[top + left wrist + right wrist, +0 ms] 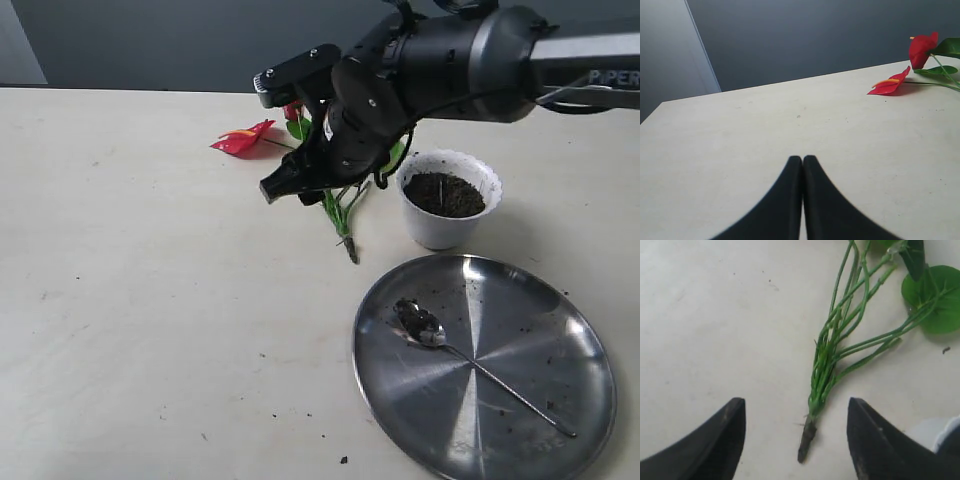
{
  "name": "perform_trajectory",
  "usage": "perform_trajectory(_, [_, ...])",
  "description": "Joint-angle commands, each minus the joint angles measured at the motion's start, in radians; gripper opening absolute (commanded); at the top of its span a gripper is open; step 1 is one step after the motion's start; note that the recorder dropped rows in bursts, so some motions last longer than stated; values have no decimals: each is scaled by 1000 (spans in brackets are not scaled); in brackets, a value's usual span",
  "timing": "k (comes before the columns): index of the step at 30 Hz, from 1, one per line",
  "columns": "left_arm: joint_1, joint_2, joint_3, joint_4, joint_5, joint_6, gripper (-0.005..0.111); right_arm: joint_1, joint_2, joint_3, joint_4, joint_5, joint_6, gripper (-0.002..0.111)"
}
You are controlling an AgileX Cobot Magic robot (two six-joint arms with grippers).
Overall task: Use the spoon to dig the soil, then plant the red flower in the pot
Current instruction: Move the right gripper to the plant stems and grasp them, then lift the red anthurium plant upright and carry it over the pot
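Note:
The red flower (pixel 243 138) lies flat on the table left of the pot (pixel 448 225), its green stems (pixel 827 365) bunched into a dark stub. My right gripper (pixel 290 190) hovers over the stems, open, with the stub lying between its fingers (pixel 730 435) and untouched. The white scalloped pot holds dark soil (pixel 445 193). The spoon (pixel 430 328) rests on the steel plate, its bowl dirty with soil. My left gripper (pixel 802 159) is shut and empty over bare table, with the red blooms (pixel 890 85) far from it. The exterior view does not show it.
A large round steel plate (pixel 540 330) sits at the front right, just in front of the pot, with soil crumbs on it. A few crumbs dot the table. The right arm (pixel 450 50) reaches in above the pot from the right.

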Motion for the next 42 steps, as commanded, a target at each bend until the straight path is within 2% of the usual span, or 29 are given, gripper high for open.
perform_trajectory(1, [-2,5,-3,-4,-7,-1,2,-54,79,-112,-26,-3,45,58])
perform_trajectory(5, [-2,5,-3,-4,-7,-1,2,-110,146,-217,27,-9,45,58])
perform_trajectory(12, [-2,5,-3,-4,-7,-1,2,-121,262,-327,47,-12,43,53])
perform_trajectory(26, [-2,5,-3,-4,-7,-1,2,-121,408,-398,65,-8,41,52])
perform_trajectory(29, [-2,5,-3,-4,-7,-1,2,-121,412,-398,57,-8,41,40])
perform_trajectory(34, [-2,5,-3,-4,-7,-1,2,-121,412,-411,57,-14,41,-1])
perform_trajectory(42, [-2,5,-3,-4,-7,-1,2,-121,398,-479,93,-15,41,0])
